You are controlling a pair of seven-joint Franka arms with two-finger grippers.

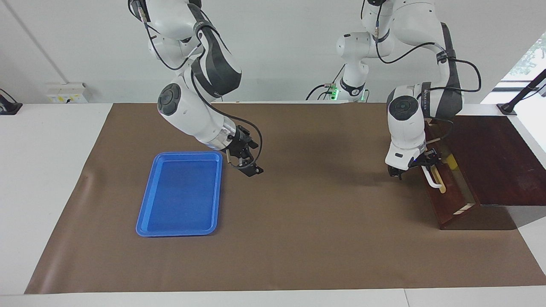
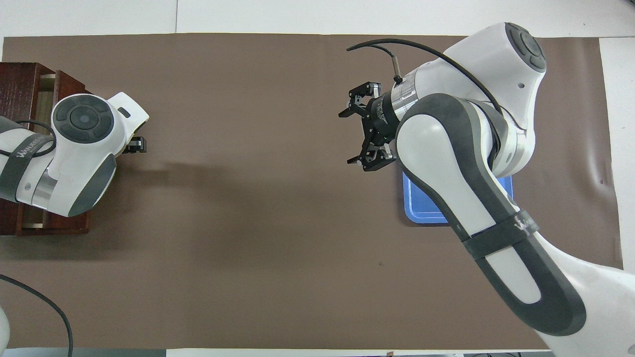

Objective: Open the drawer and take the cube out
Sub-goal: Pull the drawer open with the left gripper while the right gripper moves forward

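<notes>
The drawer [image 1: 453,192] stands part open, its handle [image 1: 431,178] at the left tool [image 1: 420,167], grip unclear; the cube [image 1: 451,162] awaits lifting by the spread, empty right tool [image 1: 244,164].

We are seeing only a yellow sliver of the cube [image 1: 451,162] inside the drawer [image 1: 452,194], and in the overhead view the left arm is covering the cube and most of the drawer [image 2: 64,84], with the dark box [image 2: 15,79] cut by the picture's edge. The left gripper [image 1: 420,168] is sitting at the white handle [image 1: 431,178], but its fingers are hiding under the wrist, leaving the grip unclear. The right arm is covering most of the blue tray [image 2: 421,210] from overhead.
</notes>
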